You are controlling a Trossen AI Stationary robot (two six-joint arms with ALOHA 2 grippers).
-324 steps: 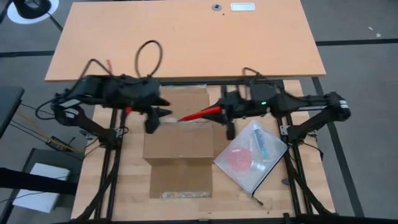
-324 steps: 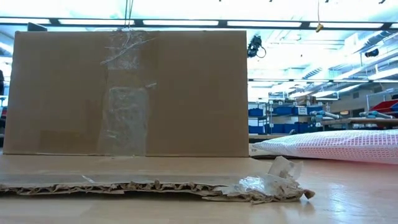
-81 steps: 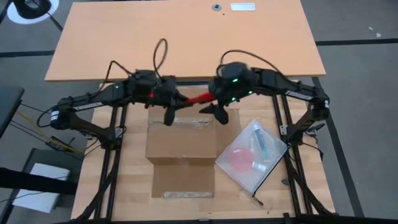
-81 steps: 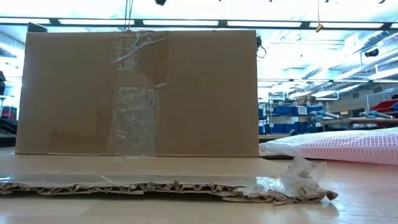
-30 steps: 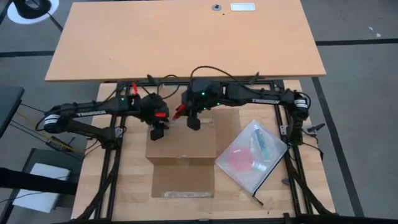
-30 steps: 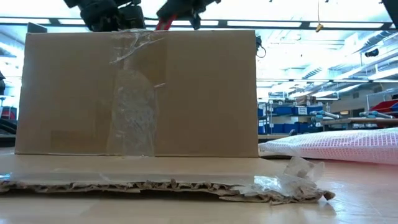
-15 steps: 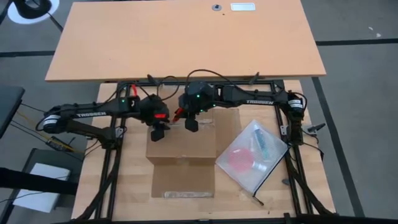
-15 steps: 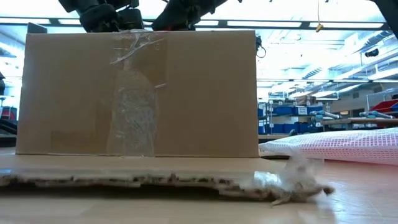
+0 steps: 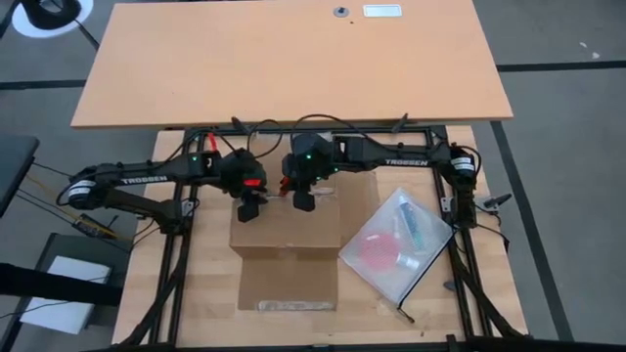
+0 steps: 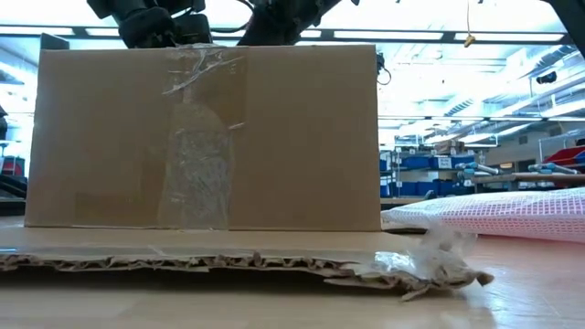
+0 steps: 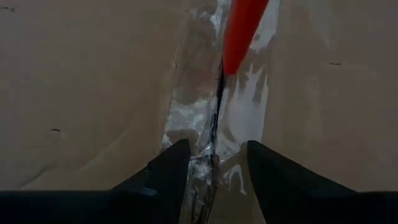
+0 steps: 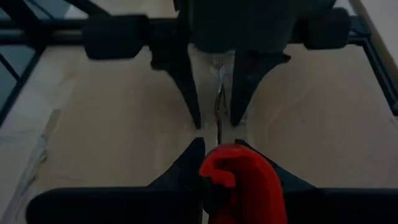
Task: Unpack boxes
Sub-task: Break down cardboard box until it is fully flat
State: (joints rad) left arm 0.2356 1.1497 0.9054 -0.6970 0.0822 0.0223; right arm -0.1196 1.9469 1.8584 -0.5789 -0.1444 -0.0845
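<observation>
The brown cardboard box (image 9: 284, 223) stands mid-table with its top flaps shut and clear tape along their seam (image 11: 205, 118); its near flap (image 10: 183, 260) lies flat on the table. My left gripper (image 11: 213, 155) stands open over the box's far top, one finger on each side of the seam. My right gripper (image 12: 217, 162), facing it from the table's right, is shut on a red tool (image 12: 239, 180). The tool's tip (image 11: 227, 65) is at the seam, just ahead of the left fingers. My left gripper has its fingertips (image 12: 194, 118) low over the box top on either side of the seam; whether they touch the cardboard cannot be told. My right gripper pinches the red tool's rear part (image 12: 214, 177) between its two fingers. The tool sticks out past the fingertips and slants down toward the table's left. Its tip meets the taped seam on the box top.
A clear plastic bag (image 9: 394, 242) with a red item inside lies on the table right of the box. A crumpled tape scrap (image 10: 430, 260) sits at the near flap's torn edge. A large wooden desk (image 9: 293, 59) lies beyond the arms.
My right gripper has sunk and tipped further down toward the box top, so the red tool has dropped below the box's top edge in the low view. It has also edged toward my left gripper.
</observation>
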